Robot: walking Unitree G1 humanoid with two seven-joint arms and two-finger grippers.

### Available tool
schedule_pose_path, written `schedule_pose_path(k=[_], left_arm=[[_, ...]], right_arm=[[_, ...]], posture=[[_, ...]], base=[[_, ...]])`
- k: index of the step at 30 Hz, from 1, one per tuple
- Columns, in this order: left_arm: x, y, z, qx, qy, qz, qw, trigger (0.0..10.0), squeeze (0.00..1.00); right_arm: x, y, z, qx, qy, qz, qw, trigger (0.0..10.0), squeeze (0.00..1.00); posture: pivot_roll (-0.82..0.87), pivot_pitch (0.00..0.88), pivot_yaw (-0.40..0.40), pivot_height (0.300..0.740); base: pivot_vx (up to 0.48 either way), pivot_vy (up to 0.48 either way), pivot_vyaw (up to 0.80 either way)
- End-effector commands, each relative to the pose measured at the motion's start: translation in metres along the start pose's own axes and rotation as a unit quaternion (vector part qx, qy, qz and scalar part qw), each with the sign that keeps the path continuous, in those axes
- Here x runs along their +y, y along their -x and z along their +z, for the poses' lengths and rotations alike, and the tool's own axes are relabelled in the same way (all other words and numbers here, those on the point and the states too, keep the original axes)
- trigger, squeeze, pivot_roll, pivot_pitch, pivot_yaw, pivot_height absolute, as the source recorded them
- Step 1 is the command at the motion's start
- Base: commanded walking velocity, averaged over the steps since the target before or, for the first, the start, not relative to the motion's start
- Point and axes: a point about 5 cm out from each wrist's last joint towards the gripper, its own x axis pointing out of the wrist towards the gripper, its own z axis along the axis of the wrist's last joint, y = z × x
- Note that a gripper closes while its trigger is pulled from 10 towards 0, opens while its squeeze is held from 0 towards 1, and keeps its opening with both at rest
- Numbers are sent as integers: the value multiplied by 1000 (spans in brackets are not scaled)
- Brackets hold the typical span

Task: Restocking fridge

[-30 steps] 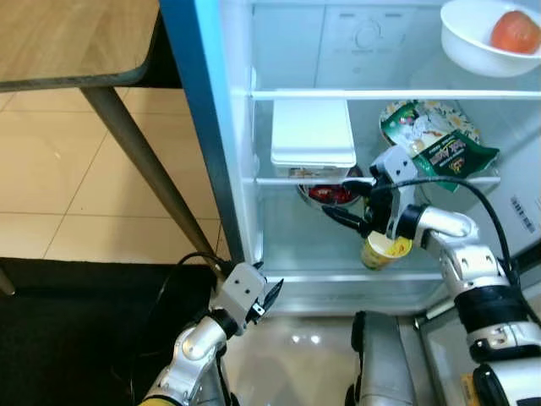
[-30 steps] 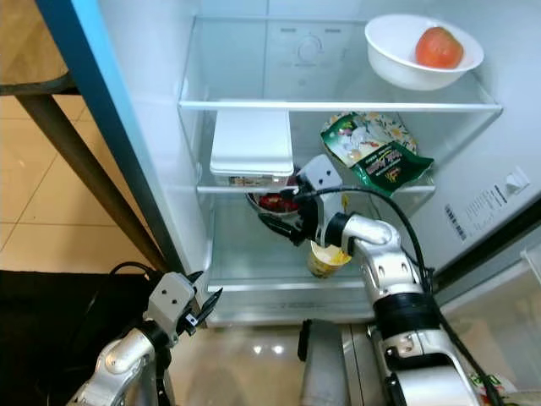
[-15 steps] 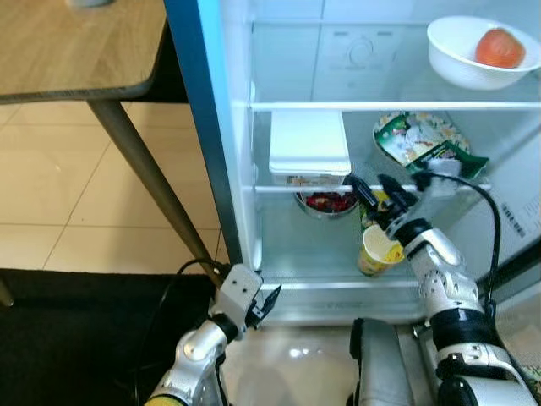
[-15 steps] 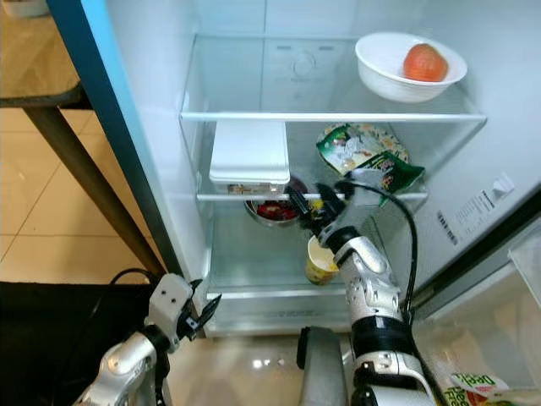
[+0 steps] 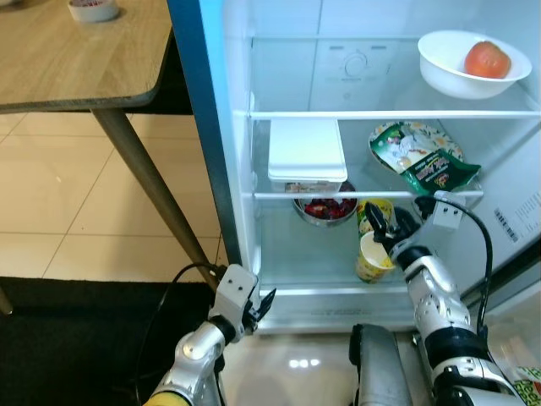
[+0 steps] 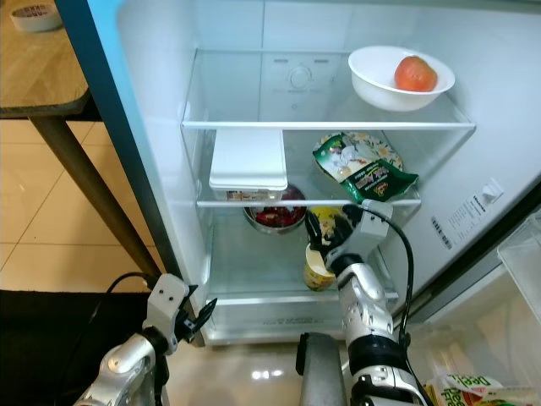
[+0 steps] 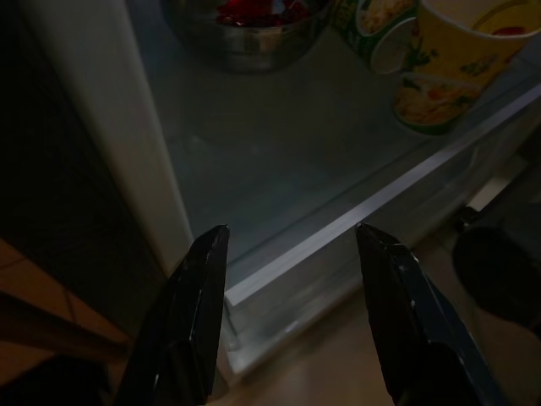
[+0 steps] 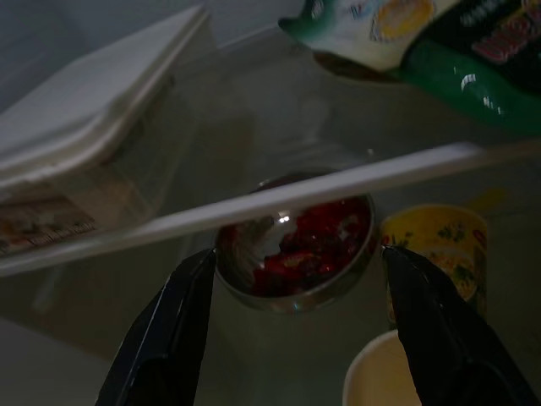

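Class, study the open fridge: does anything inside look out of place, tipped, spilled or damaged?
Nothing looks spilled or damaged. One oddity: the green snack bag stands propped up on the middle shelf, leaning back within the front edge. The yellow cup, metal bowl and white container sit level.

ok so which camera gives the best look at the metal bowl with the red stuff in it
The right wrist view: the metal bowl sits between the open right tool's fingers, red contents and rim plain. Both eye views show it small and half hidden under the shelf edge. The left wrist view catches just its lower side, dim.
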Motion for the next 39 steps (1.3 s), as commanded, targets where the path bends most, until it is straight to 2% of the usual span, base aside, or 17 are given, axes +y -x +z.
schedule_pose_path(k=[1,10,13,22,26,39], left_arm=[[-8,4,-9,14,17,-15,1000,10000,0],[-15,5,-5,2,-3,-50,999,10000,0],[-17,1,-2,-7,-5,-57,998,10000,0],[-24,-5,3,-13,-8,-72,997,10000,0],[-30,-7,2,-7,-23,-87,996,10000,0],[-30,-7,0,-2,-22,-90,996,10000,0]], right_arm=[[-4,3,-3,4,4,-9,1000,10000,0],[0,0,-10,25,-14,8,1000,10000,0],[0,-2,-8,21,-29,14,999,10000,0],[1,-5,-5,18,-30,17,999,10000,0],[4,-7,-6,16,-35,20,999,10000,0],[5,-6,-10,19,-37,22,999,10000,0]], posture=[[19,78,-45,427],[31,68,-60,427],[29,62,-65,442],[20,58,-68,477],[23,61,-69,497],[23,61,-69,537]], base=[[0,0,0],[0,0,0],[0,0,0],[0,0,0],[0,0,0],[0,0,0]])
